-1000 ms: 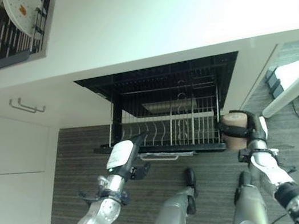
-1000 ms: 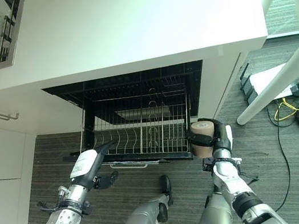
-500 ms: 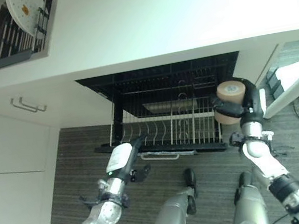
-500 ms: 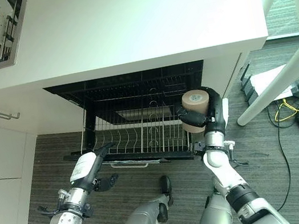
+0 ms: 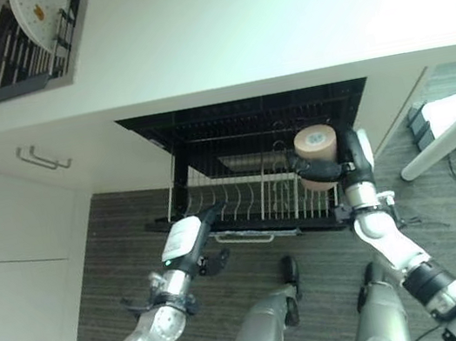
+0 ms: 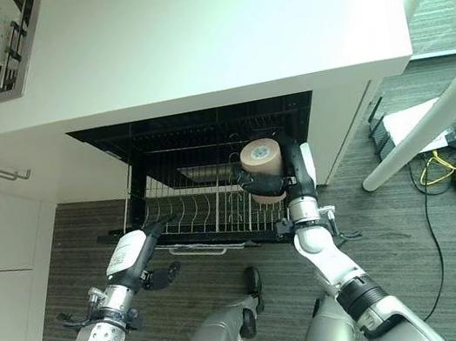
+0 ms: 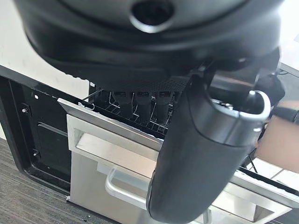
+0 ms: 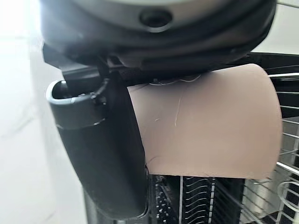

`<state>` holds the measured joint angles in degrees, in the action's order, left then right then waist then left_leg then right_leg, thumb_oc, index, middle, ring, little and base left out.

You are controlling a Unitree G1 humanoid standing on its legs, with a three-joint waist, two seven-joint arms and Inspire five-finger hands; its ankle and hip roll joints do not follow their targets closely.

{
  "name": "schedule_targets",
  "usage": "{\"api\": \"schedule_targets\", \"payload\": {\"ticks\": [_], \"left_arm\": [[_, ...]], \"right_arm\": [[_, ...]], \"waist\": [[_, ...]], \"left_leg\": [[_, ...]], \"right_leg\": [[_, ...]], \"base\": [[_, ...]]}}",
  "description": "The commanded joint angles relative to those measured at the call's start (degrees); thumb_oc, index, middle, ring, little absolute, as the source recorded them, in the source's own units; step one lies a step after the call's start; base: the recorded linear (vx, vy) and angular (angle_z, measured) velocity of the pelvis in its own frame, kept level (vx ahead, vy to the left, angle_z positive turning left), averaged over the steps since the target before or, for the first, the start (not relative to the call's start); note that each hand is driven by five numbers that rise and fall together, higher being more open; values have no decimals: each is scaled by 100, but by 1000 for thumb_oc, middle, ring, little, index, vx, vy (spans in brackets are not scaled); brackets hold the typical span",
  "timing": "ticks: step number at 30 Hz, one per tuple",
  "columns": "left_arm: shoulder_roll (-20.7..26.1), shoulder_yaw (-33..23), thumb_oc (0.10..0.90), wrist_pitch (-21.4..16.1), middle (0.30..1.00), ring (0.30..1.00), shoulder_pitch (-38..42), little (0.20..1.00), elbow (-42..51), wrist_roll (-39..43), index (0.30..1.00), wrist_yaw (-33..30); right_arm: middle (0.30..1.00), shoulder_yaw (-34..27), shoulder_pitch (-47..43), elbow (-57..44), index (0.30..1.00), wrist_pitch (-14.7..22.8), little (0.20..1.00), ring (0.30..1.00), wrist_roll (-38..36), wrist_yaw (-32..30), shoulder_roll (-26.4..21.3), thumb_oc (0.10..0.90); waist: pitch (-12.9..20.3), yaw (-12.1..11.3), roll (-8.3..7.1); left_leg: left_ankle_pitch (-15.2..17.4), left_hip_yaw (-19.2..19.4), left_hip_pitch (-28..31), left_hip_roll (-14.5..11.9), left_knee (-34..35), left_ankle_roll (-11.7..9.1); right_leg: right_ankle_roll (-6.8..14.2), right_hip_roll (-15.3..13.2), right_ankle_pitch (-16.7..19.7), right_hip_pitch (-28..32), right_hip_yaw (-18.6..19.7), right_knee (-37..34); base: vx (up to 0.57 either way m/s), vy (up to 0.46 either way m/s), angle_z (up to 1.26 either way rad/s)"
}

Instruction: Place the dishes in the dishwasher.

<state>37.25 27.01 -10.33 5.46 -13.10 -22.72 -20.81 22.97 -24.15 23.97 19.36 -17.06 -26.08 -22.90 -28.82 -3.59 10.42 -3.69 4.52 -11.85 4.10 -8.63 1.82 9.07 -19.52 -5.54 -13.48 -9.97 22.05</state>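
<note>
While my left hand (image 5: 189,241) rests with straight fingers at the front edge of the pulled-out rack (image 5: 250,197), my right hand (image 6: 287,179) has its fingers curled round the tan cup (image 6: 262,164), over the rack's right side. I should lower it level between the wires. Farther off, a plate (image 5: 37,12) waits up by the counter (image 5: 271,13).

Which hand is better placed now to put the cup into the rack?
The right hand: it already grips the tan cup directly above the pulled-out rack. The left hand is at the rack's front edge, carrying nothing.
</note>
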Motion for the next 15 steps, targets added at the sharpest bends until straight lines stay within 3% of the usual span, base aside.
{"api": "schedule_targets", "payload": {"ticks": [1, 11, 12, 13, 14, 15], "left_arm": [[91, -36, 800, -279, 900, 900, 165, 900, 382, 170, 900, -354], [98, 49, 800, -326, 900, 900, 271, 900, 327, 94, 900, -343], [104, 49, 800, -327, 900, 900, 280, 900, 329, 94, 900, -331], [114, 52, 800, -334, 900, 900, 283, 900, 334, 81, 900, -311], [123, 48, 800, -336, 900, 900, 280, 900, 349, 69, 900, -301], [127, 46, 800, -347, 900, 900, 290, 900, 355, 44, 900, -288]], "right_arm": [[300, -44, -791, -319, 300, 340, 300, 300, -1, 33, -77, 400], [305, 20, -895, 286, 305, -87, 305, 305, -398, 51, 93, 403], [533, 21, -905, 326, 533, -124, 533, 533, -477, 99, 100, 555], [479, 45, -896, 420, 479, -166, 479, 479, -592, 240, 125, 519], [540, 56, -891, 440, 540, -190, 540, 540, -619, 329, 130, 560], [900, 80, -883, 448, 900, -247, 900, 900, -724, 449, 147, 800]], "waist": [[245, -184, 256], [208, -298, 249], [204, -306, 248], [197, -330, 238], [190, -339, 230], [180, -353, 217]], "left_leg": [[1231, -52, -241, -464, -856, -416], [1206, -113, -273, -458, -856, -408], [1204, -118, -278, -458, -856, -408], [1197, -119, -283, -462, -856, -408], [1194, -121, -286, -465, -856, -408], [1190, -126, -293, -471, -856, -412]], "right_leg": [[188, -283, -5, 88, 42, -486], [193, -314, 27, 105, -30, -486], [192, -315, 28, 106, -37, -486], [193, -317, 34, 111, -59, -486], [194, -318, 36, 113, -68, -486], [196, -322, 41, 111, -80, -486]], "base": [[0, 0, 0], [0, 0, 0], [0, 0, 0], [-21, -31, 3], [-26, -45, 10], [-31, -57, 15]]}}
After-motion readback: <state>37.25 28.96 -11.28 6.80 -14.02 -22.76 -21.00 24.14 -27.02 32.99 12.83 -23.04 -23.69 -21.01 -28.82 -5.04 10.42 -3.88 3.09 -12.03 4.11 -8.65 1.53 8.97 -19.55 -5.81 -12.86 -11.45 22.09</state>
